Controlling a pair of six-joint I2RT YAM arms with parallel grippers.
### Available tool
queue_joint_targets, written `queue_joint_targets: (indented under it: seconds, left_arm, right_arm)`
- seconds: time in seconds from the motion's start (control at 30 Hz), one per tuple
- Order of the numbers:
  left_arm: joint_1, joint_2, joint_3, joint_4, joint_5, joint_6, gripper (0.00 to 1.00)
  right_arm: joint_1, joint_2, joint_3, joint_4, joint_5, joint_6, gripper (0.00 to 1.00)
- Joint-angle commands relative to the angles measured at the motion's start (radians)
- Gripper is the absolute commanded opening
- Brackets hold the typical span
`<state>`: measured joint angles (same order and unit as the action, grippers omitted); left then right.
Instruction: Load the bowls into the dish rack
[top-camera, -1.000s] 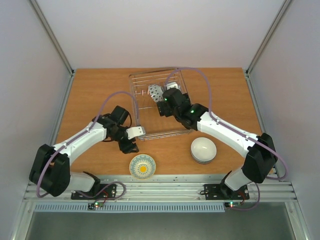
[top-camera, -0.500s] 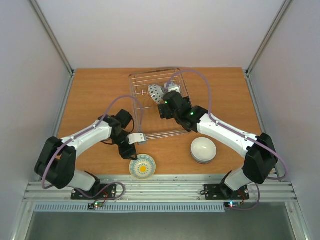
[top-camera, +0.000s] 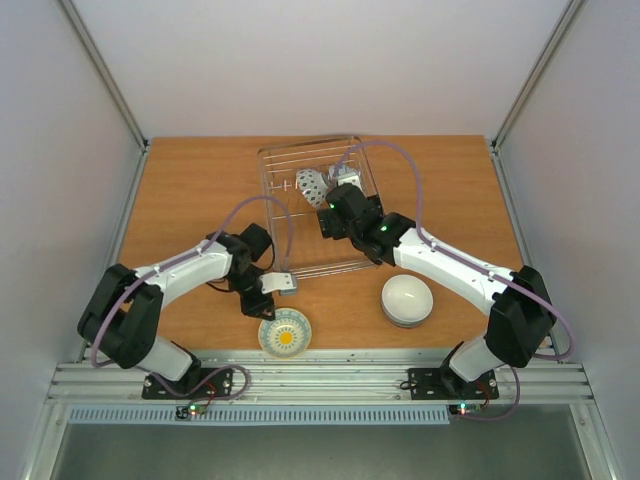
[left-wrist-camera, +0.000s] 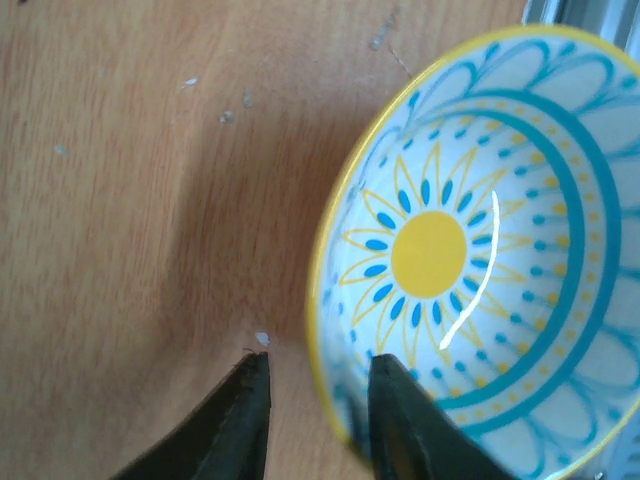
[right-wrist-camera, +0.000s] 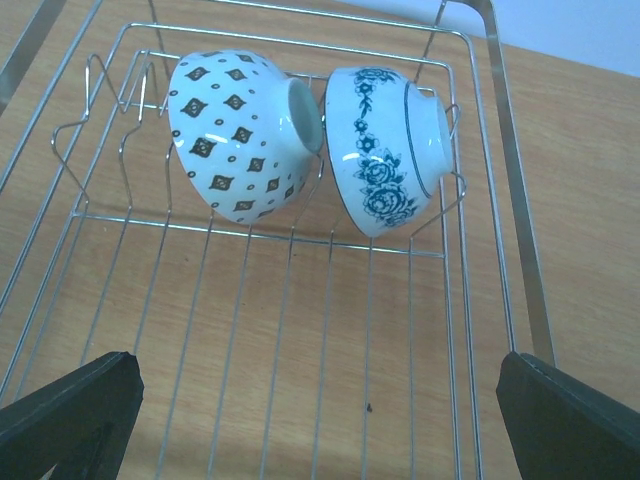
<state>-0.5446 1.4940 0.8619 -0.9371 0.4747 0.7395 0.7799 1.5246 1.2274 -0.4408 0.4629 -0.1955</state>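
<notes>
Here, at upper centre of the overhead view, the dish rack (top-camera: 268, 205) holds a dotted bowl (right-wrist-camera: 240, 130) and a floral bowl (right-wrist-camera: 385, 150) on edge, with the right gripper (right-wrist-camera: 315, 365) spread wide and holding nothing above it. Lower centre, the sun-patterned bowl (top-camera: 285, 332) lies at the tip of the left gripper (left-wrist-camera: 318, 372), the nearer one, whose parted fingers (left-wrist-camera: 235, 430) straddle the bowl's rim without pinching. A white bowl (top-camera: 407, 298) waits lower right.

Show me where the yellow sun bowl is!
Top view: the sun bowl sits near the front of the table, left of the white bowl, the left end effector at its rim.
</notes>
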Motion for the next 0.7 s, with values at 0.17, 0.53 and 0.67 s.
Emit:
queue_joint_targets:
  seconds: [0.17, 0.53, 0.67]
  left_arm:
    - [-0.006, 0.027, 0.021, -0.029, 0.014, 0.016, 0.01]
    - [0.075, -0.078, 0.062, -0.141, 0.236, 0.113, 0.01]
    - [0.195, -0.125, 0.110, -0.239, 0.425, 0.209, 0.01]
  right_arm:
    - [0.002, -0.027, -0.021, 0.008, 0.031, 0.021, 0.99]
    - [0.002, -0.112, -0.068, -0.032, 0.003, 0.048, 0.99]
    - [0.002, -0.129, -0.082, -0.056, -0.045, 0.082, 0.99]
